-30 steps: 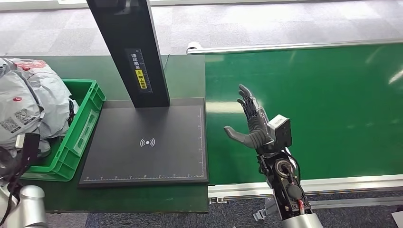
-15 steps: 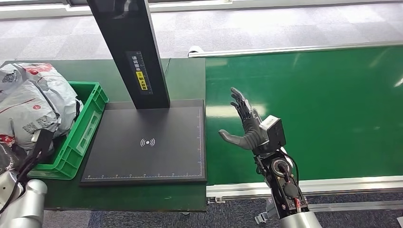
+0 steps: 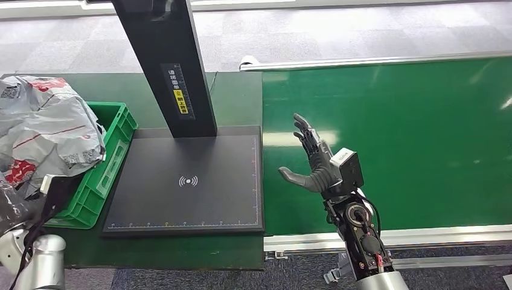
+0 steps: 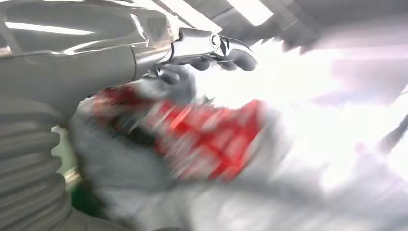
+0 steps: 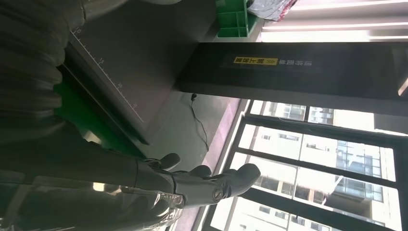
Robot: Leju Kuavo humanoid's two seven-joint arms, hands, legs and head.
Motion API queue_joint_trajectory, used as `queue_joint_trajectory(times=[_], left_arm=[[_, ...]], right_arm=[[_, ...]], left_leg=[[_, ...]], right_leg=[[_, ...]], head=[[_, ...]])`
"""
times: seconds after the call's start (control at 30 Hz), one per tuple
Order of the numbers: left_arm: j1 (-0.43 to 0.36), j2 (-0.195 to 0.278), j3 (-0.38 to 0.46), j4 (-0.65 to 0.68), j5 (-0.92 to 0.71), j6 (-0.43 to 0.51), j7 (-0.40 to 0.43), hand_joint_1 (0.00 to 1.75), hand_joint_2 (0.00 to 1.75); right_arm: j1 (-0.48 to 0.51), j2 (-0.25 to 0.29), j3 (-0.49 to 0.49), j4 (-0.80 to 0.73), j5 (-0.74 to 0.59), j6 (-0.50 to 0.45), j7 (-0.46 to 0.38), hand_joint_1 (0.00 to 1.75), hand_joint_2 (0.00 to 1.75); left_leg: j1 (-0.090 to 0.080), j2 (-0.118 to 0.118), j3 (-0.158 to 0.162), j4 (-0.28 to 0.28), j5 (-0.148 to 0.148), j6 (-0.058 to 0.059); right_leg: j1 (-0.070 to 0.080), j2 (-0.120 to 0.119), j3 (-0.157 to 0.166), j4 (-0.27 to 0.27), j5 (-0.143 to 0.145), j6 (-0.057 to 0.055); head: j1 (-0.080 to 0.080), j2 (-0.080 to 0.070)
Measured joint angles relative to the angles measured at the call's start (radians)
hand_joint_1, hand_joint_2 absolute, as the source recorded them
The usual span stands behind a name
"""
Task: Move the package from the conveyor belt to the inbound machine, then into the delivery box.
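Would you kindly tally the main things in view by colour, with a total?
Green: 2, flat green conveyor belt and green plastic delivery crate
Black: 1, flat black scanner platform with upright post
Grey with red print: 2, crumpled grey plastic mail packages
Total: 5

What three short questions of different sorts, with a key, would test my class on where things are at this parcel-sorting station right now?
1. True or false: the right hand holds a parcel over the green conveyor belt.
2. Multiple choice: the grey plastic mailer package with red print is over (A) the black scanner platform, (B) the green plastic crate, (C) the belt.
3. Fill in: the black upright post with the yellow label rises from the back of the black scanner ______.

Key
1. False: it is empty, fingers spread.
2. B, the green plastic crate, with the left hand on the package.
3. platform
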Motion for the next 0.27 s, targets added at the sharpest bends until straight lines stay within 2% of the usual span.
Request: queue_joint_trajectory(times=[0.07, 0.1, 0.27], left_arm=[[-0.002, -0.036, 0.046, -0.052, 0.031, 0.0, -0.119, 0.0, 1.75], [-0.003, -0.051, 0.065, -0.072, 0.044, 0.0, -0.153, 0.0, 1.75], [-0.003, -0.095, 0.119, -0.136, 0.07, 0.0, -0.187, 0.0, 1.75]], right_arm=[[-0.001, 0.0, 0.003, 0.0, -0.004, 0.0, 0.0, 0.0, 1.75], [-0.001, 0.0, 0.004, 0.0, -0.006, 0.0, 0.0, 0.0, 1.75], [-0.003, 0.0, 0.007, 0.0, -0.007, 0.0, 0.0, 0.0, 1.75]], left_leg=[[0.0, 0.0, 0.0, 0.0, -0.001, 0.001], [0.0, 0.001, 0.0, 0.0, -0.001, 0.001], [0.0, 0.001, -0.002, 0.0, -0.002, 0.001]], right_leg=[[0.0, 0.0, -0.001, 0.0, 0.0, 0.0], [0.0, 0.001, -0.001, 0.0, 0.0, 0.0], [0.0, 0.001, -0.003, 0.0, 0.0, 0.0]], head=[[0.0, 0.0], [0.0, 0.0], [0.0, 0.0]])
